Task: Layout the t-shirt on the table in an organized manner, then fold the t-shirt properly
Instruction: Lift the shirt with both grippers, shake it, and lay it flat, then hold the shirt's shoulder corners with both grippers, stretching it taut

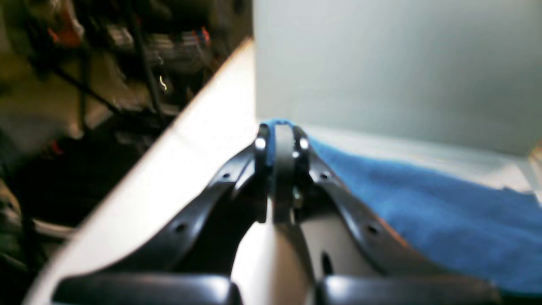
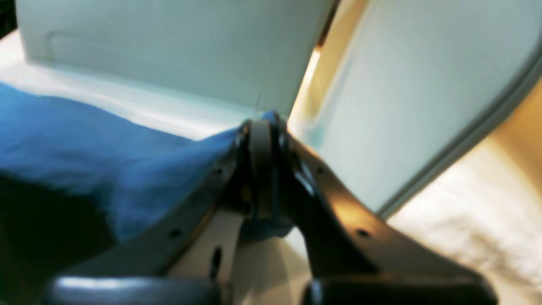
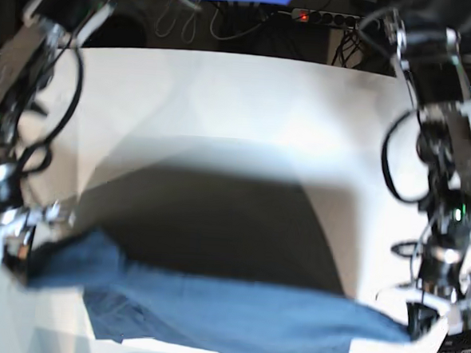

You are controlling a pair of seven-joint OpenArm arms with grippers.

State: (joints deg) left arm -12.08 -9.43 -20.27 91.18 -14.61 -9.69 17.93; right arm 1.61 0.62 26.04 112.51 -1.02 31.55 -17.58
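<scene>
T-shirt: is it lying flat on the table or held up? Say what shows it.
Held up: the t-shirt hangs stretched between the shut left gripper and right gripper.

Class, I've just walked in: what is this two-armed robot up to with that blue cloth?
Both arms have hold of a dark blue t-shirt, one at each end. The left gripper and the right gripper are each shut on a pinch of fabric. In the base view the shirt is stretched between them, apparently lifted above the white table, casting a broad shadow. It is not yet laid flat or folded.
</scene>
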